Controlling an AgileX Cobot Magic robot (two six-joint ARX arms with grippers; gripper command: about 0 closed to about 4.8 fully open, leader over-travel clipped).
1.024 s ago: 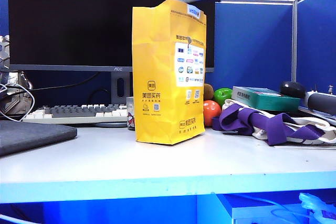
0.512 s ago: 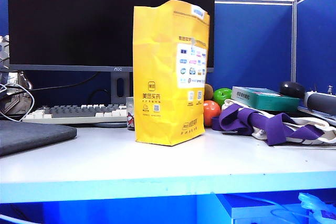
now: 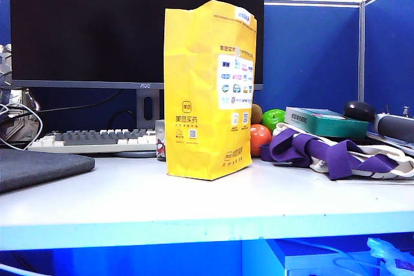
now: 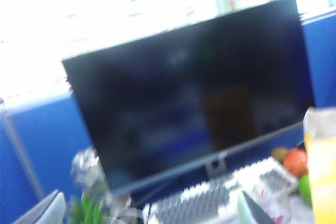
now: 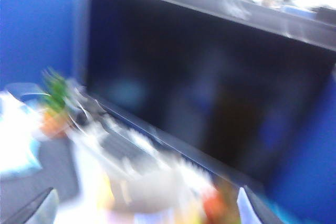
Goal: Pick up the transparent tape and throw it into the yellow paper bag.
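Office cubicle, blue partition walls, pale counter in the foreground of the exterior view.

Item 1: yellow paper bag. Upright near the middle of the counter, top edge crinkled, white label panel and printing on the side facing right. Partly caught at the edge of the left wrist view as well.

Item 2: transparent tape. Not to be seen in any view; whether inside the bag cannot be told.

Item 3: left gripper. Not in the exterior view. Fingers spread wide at the picture's edge, nothing between them. Aimed at the monitor and keyboard; view blurred.

Item 4: right gripper. Also outside the exterior view. Fingers spread wide, nothing gripped. Facing the dark screen; view heavily blurred.

Item 5: black monitor. Behind the bag, screen dark, filling the upper left of the exterior view.

Item 6: keyboard. Below the monitor, left of the bag.

Item 7: small can. Just behind the bag's left edge, mostly hidden.

Item 8: dark grey pad. Far left of the counter.

Item 9: red fruit and green fruit. Just right of the bag, green one behind.

Item 10: purple and white cloth. Heaped at right, beside the red fruit.

Item 11: teal box. Behind the cloth.
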